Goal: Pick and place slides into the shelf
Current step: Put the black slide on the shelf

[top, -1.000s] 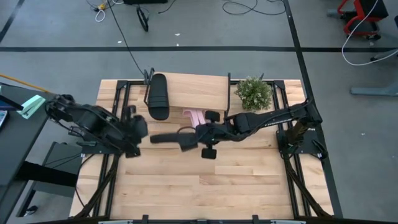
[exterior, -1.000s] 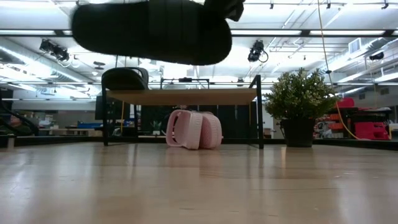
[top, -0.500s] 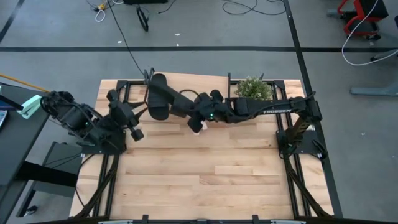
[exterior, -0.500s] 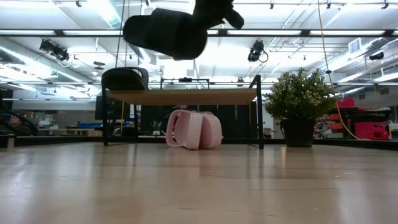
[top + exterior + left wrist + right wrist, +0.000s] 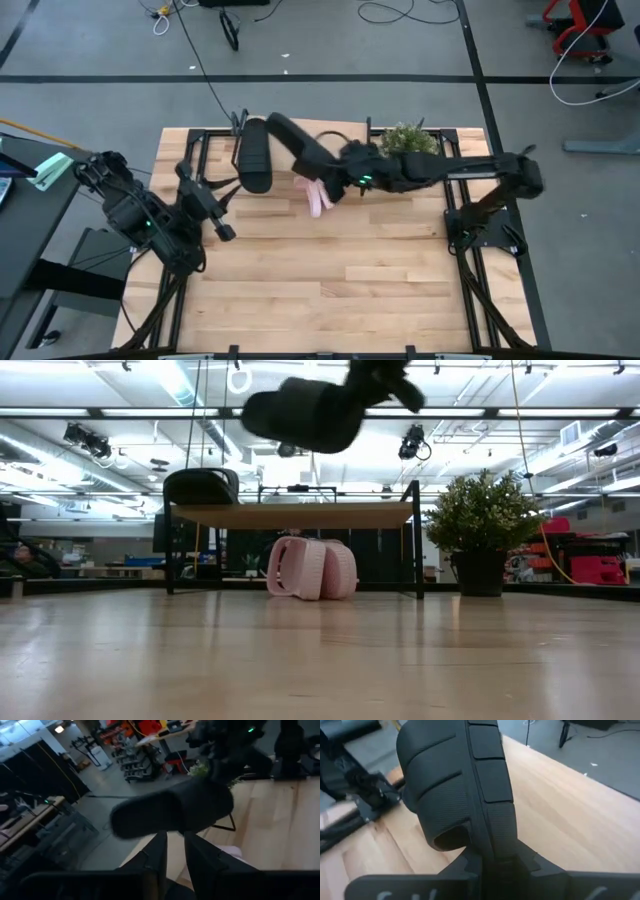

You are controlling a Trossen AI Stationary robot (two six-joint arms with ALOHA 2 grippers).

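My right gripper (image 5: 332,166) is shut on a black slide (image 5: 295,142) and holds it high over the shelf (image 5: 300,515); in the low view this slide (image 5: 300,415) hangs well above the wood top board. A second black slide (image 5: 255,155) lies on the board's left end. Two pink slides (image 5: 310,568) stand on edge on the table under the shelf. My left gripper (image 5: 222,222) is at the table's left, in front of the shelf. Its fingers (image 5: 161,851) stand a narrow gap apart with nothing between them. My right gripper pinches the black slide's sole at its toe end between its two fingers, one on each flat face. The fingers come from the table's right and slant slightly downward, lying along the slide. The slide is lifted clear, turned on edge, with its strap (image 5: 430,785) at the end near the fingers.
A potted plant (image 5: 405,145) stands at the shelf's right end, close under my right arm. The shelf's black frame legs (image 5: 417,540) stand on the tabletop. The near half of the table (image 5: 330,290) is bare wood.
My right gripper has carried the black slide from in front of the shelf toward the far edge and up, rolling it onto its edge. It now hangs over the shelf's top. My left gripper has turned and risen.
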